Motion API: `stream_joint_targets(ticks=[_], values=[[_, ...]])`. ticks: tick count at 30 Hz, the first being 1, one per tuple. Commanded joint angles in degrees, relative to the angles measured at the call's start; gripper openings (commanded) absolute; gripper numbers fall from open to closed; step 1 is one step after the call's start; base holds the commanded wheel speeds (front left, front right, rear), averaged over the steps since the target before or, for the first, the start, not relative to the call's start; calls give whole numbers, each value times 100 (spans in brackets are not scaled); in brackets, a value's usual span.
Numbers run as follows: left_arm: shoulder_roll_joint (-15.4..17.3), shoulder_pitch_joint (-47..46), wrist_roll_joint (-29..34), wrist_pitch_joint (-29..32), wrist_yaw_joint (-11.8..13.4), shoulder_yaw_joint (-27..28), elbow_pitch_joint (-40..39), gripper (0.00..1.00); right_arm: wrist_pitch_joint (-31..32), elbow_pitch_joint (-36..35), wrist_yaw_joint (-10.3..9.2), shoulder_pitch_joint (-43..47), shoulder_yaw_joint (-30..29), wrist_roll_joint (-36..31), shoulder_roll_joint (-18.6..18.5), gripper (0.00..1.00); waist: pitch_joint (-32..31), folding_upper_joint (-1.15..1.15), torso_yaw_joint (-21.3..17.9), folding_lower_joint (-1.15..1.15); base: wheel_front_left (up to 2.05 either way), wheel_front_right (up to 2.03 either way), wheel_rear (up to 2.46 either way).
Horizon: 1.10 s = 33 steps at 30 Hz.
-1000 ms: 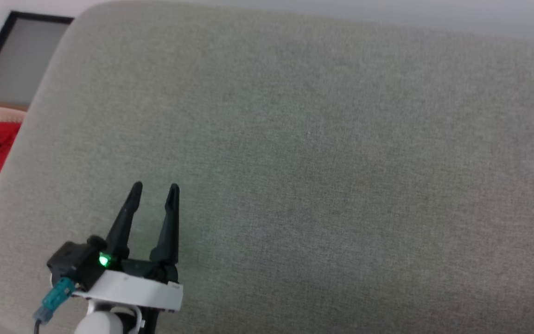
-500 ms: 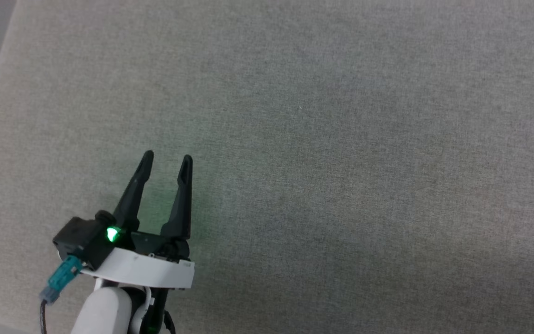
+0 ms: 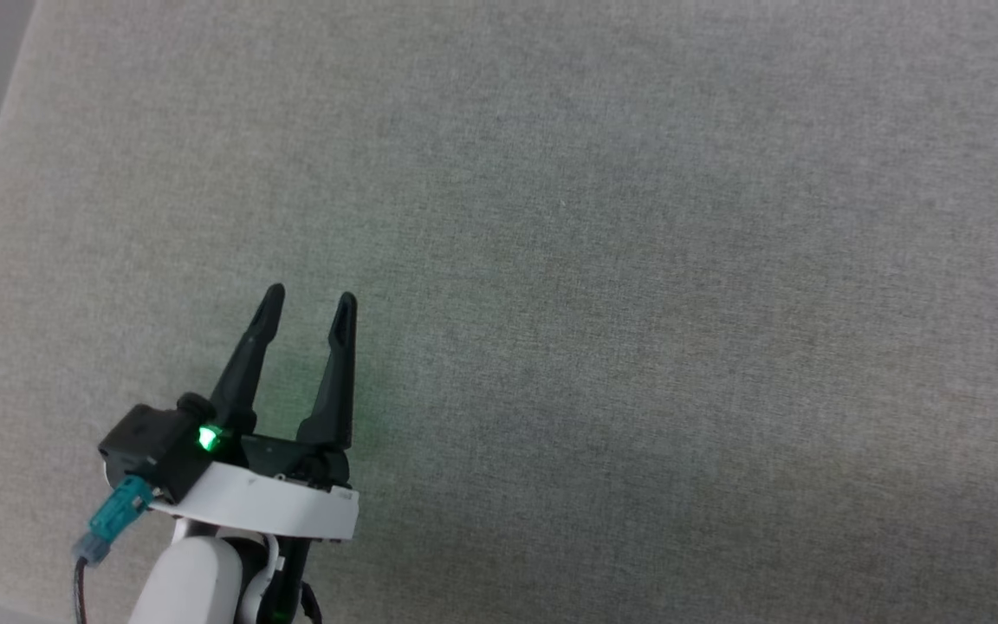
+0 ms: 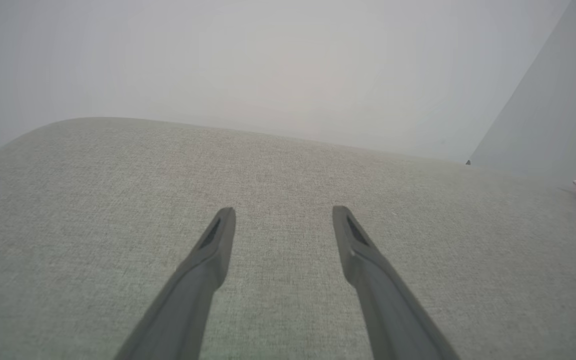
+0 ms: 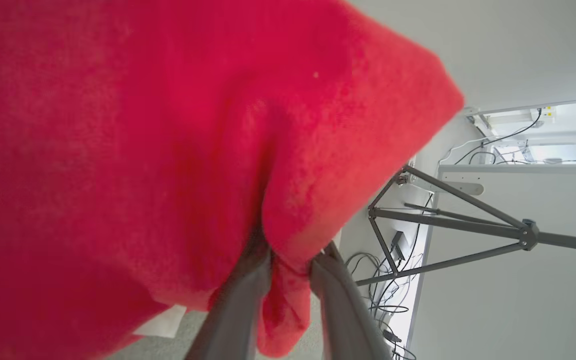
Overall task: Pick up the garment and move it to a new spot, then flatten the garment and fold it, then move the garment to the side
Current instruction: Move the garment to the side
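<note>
One red garment (image 5: pixel 168 150), one more red cloth in a basket, one grey upholstered surface (image 3: pixel 638 260), one tripod stand (image 5: pixel 525 232), and two pairs of dark jaws.

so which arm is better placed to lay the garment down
Right, probably: the right claw pinches the red garment; the left claw hangs open and empty over the grey cushion.
</note>
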Motion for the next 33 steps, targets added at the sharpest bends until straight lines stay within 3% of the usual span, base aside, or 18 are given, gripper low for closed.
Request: stream_joint_targets(ticks=[1,10,18,28,33], values=[[27,23,-6,1,-15,12,-1,100,-36,33,-9,-116,-38,-95,37,100,-75,0,-39,0,0,0,0],[116,249,-4,0,-15,50,36,100,-430,275,-9,-72,-212,-255,514,100,-628,0,-270,0,0,0,0],[238,609,-76,1,-15,253,125,100,-1821,273,-9,226,-459,-214,1279,100,-1344,0,-613,0,0,0,0],[380,990,-53,1,-15,379,358,100,-4083,28,-9,1004,-742,-161,2399,100,-2034,0,-956,0,0,0,0],[403,1107,-87,1,-15,425,456,100,-4555,-298,-9,1616,-993,-115,2967,100,-2241,0,-1024,0,0,0,0]])
